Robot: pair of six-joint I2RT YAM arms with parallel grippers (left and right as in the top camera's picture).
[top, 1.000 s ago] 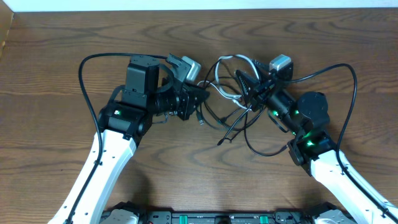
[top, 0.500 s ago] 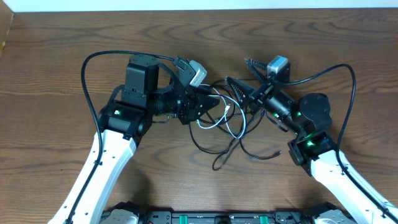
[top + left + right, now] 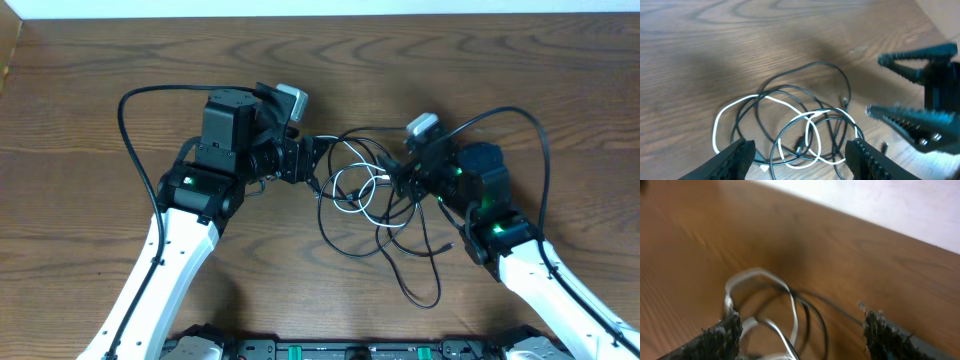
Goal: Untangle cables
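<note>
Overhead, the left arm (image 3: 185, 235) reaches in across the brown worktop (image 3: 100, 80) from the near left. Its jaws stand apart just left of the heap and grip nothing. The left wrist view agrees: both tips are spread wide, with loops lying flat on the wood beneath and beyond them.

The cables (image 3: 370, 200) lie in the middle of the worktop, between the two arms. They form a loose knot of overlapping black rings with a white strand (image 3: 785, 105) threaded through. One long black loop (image 3: 420, 285) trails out toward the near right.

The right jaws hang at the heap's right edge, also spread and empty. Both the left wrist view and the right wrist view show them so, the latter blurred. The right arm (image 3: 540, 275) comes in from the near right.

By my reading, this is a pause between grasps, since the bundle lies free and is plainly not yet sorted. The next move calls for choosing a single strand. The white one or a plug end looks easiest to tell apart. One pair of jaws would need to close on that strand alone while the other pins or draws off the black loops.
</note>
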